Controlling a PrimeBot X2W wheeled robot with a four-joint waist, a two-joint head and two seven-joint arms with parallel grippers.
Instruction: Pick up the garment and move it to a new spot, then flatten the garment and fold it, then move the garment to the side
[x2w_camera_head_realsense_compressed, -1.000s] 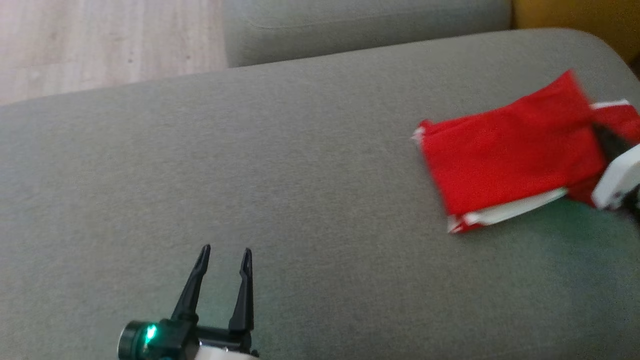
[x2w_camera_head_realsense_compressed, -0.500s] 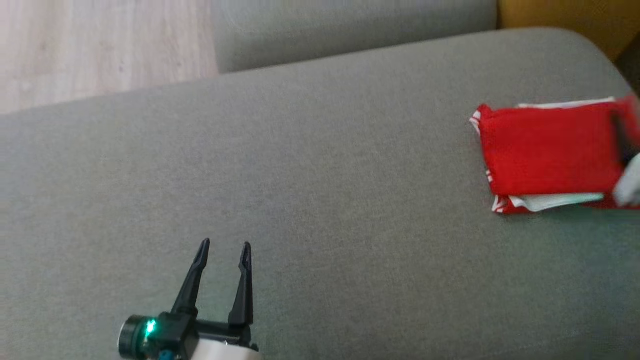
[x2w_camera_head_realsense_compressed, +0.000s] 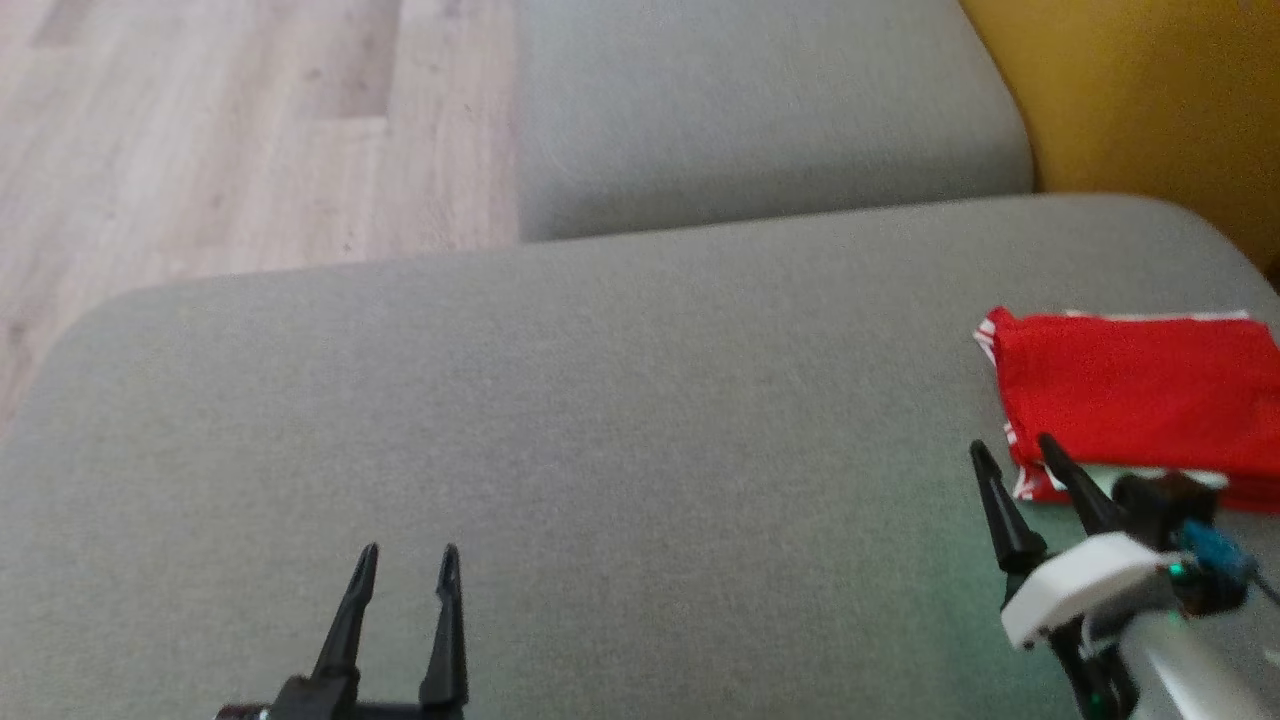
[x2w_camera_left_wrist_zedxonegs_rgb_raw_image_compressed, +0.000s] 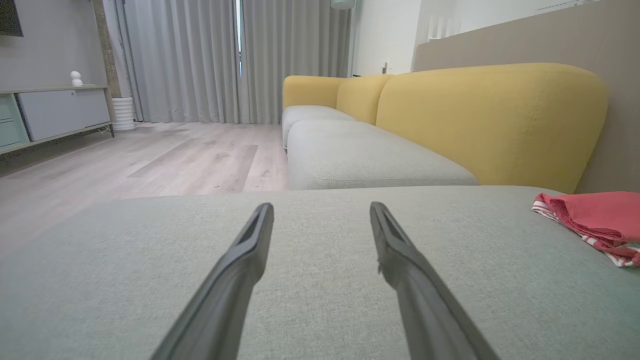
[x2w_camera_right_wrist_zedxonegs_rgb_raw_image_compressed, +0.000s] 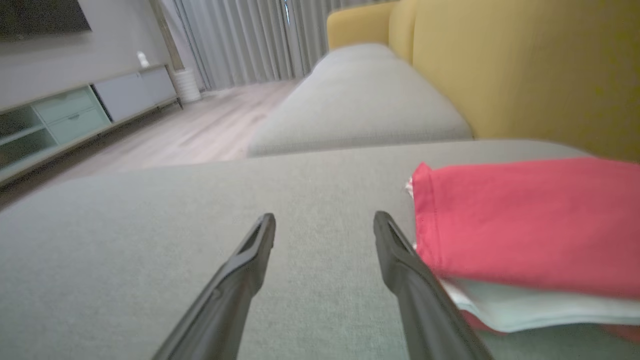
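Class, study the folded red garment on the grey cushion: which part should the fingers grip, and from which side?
Probably the near edge of the garment, where its layers lie stacked. Come in low from the robot's side with the nearby open right gripper, one finger sliding under the stack.

- The left claw had two long black fingers that tapered to narrow tips and rose from a black base.
- The right claw had matching black fingers set in a white housing.
- Behind the housing sat a blue connector, a small green light and a silver-grey forearm.
- Seen close up, each finger had a shallow slot near its tip.
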